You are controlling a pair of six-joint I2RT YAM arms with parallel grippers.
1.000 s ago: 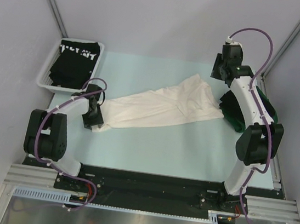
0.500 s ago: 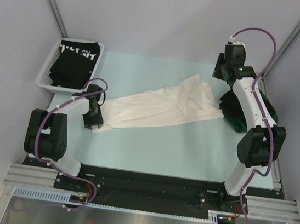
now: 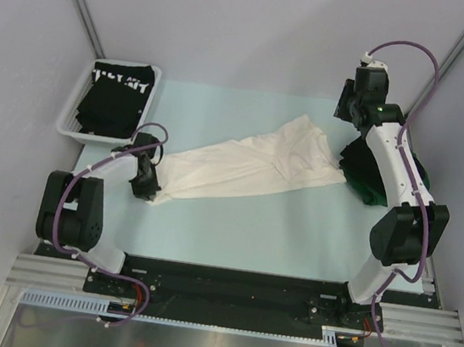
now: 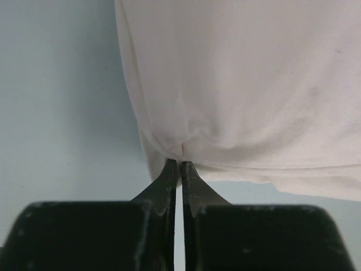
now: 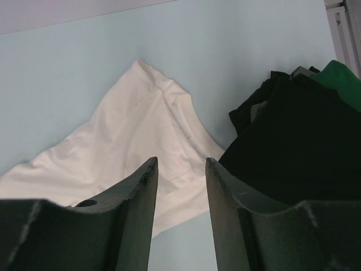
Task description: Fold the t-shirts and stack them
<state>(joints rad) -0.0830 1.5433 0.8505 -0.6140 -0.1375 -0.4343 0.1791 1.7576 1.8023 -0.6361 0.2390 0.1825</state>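
Much free room shows on the pale table (image 3: 233,233) on both sides of the white t-shirt (image 3: 250,163), which lies stretched from near left to far right, its far end just beside a pile of dark t-shirts (image 3: 359,171) at the right edge. The cloth looks light, soft and limp, so I judge it will sag when lifted and is best taken at hem corners or shoulders. The left gripper (image 4: 180,165) pinches a fold at its near end, while the right gripper (image 5: 180,162) hovers spread and empty above the other end.
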